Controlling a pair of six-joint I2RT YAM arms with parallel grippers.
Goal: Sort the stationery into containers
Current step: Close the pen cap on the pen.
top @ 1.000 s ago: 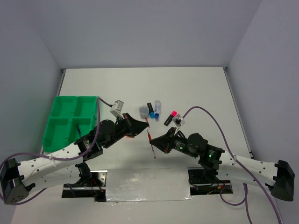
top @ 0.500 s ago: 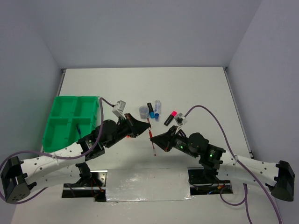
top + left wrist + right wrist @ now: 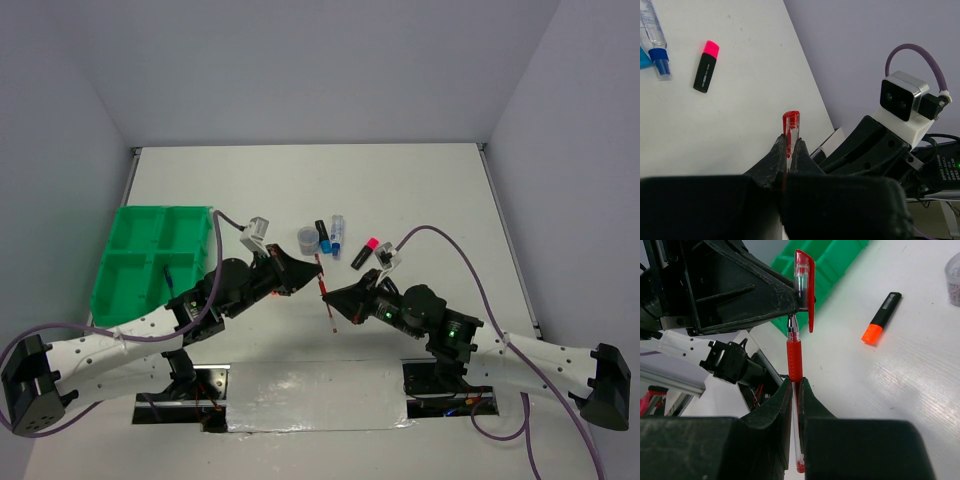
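Noted: right gripper (image 3: 792, 385) clamped on red pen (image 3: 794, 356) at its rubber grip, left gripper (image 3: 789, 145) clamped on cap (image 3: 791, 121); judged light, stiff, slippery.

No legible text or markings

Bench centre: left end effector (image 3: 314, 264) on the pen cap (image 3: 804, 285) and right end effector (image 3: 329, 298) on the red pen (image 3: 324, 292) stand tip to tip. No way through between them.
Just beyond centre: small round grey piece (image 3: 306, 238), blue-capped marker (image 3: 337, 236) and pink-black highlighter (image 3: 362, 252) lie in a row, blocking a straight reach.
Left edge: green tray (image 3: 140, 232), with the left arm beside its near right corner.
Right of highlighter: purple cable (image 3: 430, 233) arcs above the surface.
Far half, right edge: bare bench (image 3: 420, 190), open passage.
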